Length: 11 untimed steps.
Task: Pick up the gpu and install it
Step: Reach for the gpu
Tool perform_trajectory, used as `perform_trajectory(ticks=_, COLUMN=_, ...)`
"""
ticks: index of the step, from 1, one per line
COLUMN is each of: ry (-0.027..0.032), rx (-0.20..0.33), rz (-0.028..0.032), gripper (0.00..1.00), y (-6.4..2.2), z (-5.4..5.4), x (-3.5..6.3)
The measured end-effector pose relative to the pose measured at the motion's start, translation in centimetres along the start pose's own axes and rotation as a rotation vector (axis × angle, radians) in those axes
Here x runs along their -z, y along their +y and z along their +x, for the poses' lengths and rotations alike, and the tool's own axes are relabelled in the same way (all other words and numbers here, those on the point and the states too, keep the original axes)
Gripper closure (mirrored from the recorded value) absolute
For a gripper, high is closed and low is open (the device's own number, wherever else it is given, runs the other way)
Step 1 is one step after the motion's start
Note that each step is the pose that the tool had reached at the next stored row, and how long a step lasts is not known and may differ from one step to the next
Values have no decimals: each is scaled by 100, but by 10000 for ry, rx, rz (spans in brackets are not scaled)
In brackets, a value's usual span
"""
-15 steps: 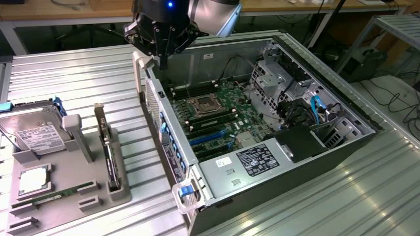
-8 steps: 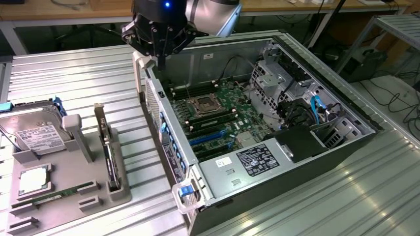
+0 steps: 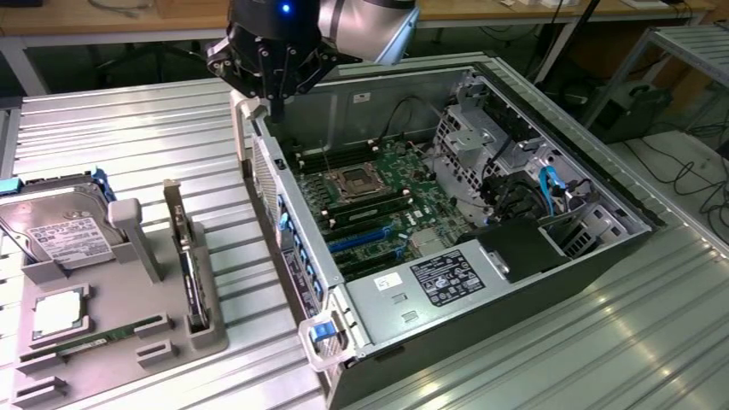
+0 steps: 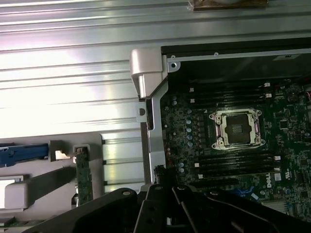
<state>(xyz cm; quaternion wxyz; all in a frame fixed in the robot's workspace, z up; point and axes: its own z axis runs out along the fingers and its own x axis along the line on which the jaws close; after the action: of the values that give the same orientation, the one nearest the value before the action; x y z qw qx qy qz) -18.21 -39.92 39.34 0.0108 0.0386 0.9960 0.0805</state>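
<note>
Above the open case's (image 3: 387,295) rear corner, I held the pincer (image 3: 273,101) clenched on nothing — the gpu (image 3: 186,256) stood edge-on in the gray holder (image 3: 171,350) on the surface (image 3: 148,128), upright, probably for an easy grab.

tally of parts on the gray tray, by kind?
Hard drive: 1
CPU: 1
Memory stick: 1
GPU: 1
Total: 4
</note>
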Motion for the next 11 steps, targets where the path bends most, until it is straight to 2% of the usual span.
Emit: perform_trajectory(ticks=11, ry=0, rx=0, rz=-1, gripper=89, y=-5, z=53, x=1)
